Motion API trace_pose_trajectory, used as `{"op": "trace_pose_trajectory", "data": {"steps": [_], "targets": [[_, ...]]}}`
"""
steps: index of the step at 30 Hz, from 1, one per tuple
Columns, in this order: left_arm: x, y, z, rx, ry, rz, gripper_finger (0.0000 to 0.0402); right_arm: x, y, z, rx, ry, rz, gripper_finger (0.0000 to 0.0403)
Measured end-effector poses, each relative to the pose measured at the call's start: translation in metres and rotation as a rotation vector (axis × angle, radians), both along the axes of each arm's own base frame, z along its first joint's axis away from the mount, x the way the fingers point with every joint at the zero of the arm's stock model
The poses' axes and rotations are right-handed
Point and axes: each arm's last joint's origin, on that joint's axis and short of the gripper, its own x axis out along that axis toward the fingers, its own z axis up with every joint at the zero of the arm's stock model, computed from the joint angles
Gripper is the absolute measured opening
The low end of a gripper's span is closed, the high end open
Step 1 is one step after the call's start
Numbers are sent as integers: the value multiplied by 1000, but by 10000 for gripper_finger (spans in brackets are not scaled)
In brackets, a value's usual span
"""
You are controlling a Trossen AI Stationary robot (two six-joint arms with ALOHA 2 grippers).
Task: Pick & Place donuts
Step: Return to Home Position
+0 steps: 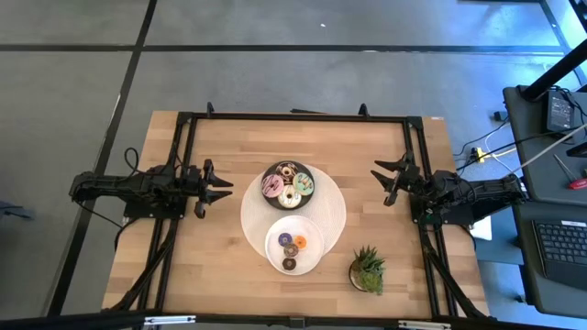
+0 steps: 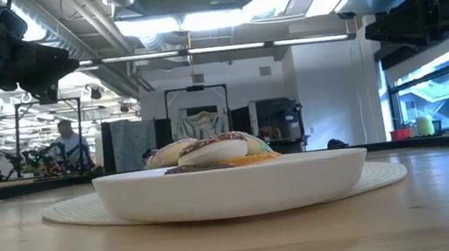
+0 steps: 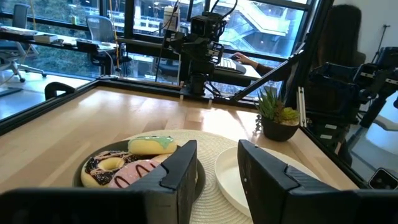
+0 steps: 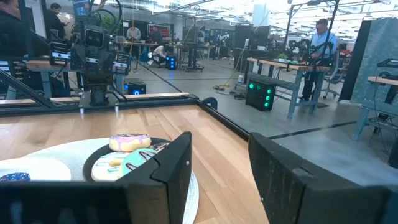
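Several larger iced donuts (brown, pink, white, green) [image 1: 288, 184] lie in a dark grey plate [image 1: 310, 172] on the far part of a round white mat [image 1: 335, 215]. Four mini donuts (orange, purple, two dark brown) [image 1: 293, 247] lie in a white plate [image 1: 273, 234] nearer the front edge. My left gripper [image 1: 220, 187] is open and empty, left of the plates. My right gripper [image 1: 385, 181] is open and empty, right of them. The left wrist view shows the iced donuts [image 3: 124, 163] ahead of its fingers; the right wrist view shows them too [image 4: 127, 152].
A small green spiky potted plant [image 1: 368, 270] stands near the front edge, right of the white plate. A black frame [image 1: 293, 116] runs round the wooden table. Bare wood lies between each gripper and the mat. People and desks show in the room beyond.
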Motion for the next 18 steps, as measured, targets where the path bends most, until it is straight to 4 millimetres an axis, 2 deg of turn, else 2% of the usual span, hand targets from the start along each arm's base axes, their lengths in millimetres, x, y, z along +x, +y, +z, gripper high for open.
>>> {"op": "trace_pose_trajectory", "data": {"steps": [18], "targets": [[0,0,0,0,0,0,115,0,0,0,1,0,0,161]]}}
